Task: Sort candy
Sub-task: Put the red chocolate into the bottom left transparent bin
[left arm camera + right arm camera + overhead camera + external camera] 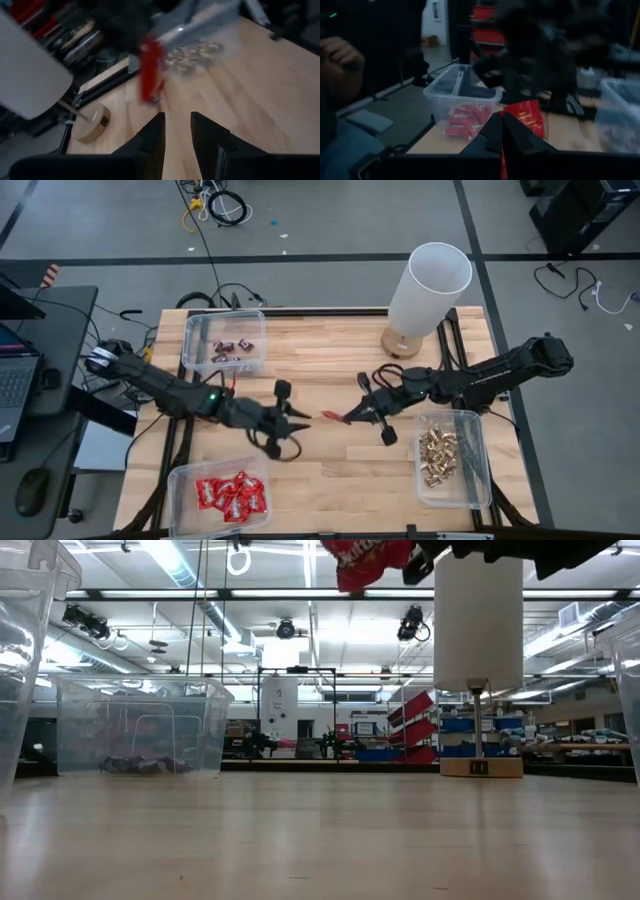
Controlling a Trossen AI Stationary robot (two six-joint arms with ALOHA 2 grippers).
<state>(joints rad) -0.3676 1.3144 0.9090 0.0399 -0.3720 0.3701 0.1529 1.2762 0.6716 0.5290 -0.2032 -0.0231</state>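
The table (330, 470) carries three clear bins: one (470, 465) of gold-foil candy (437, 455), one (205, 475) of red packets (230, 496), one (224, 342) of dark mini bars (235, 350). The right hand (358, 416) pinches a red packet (333, 418) mid-table; the left hand (302, 421) faces it, narrowly parted

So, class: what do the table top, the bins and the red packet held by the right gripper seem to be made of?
Table top: pale wood, apparently jointed strips with a smooth finish; plank lines and grain show.
Bins: clear, seemingly rigid plastic; the contents show through the walls.
Red packet, held in the right gripper: probably glossy plastic or foil wrap; it looks thin, bright and printed.
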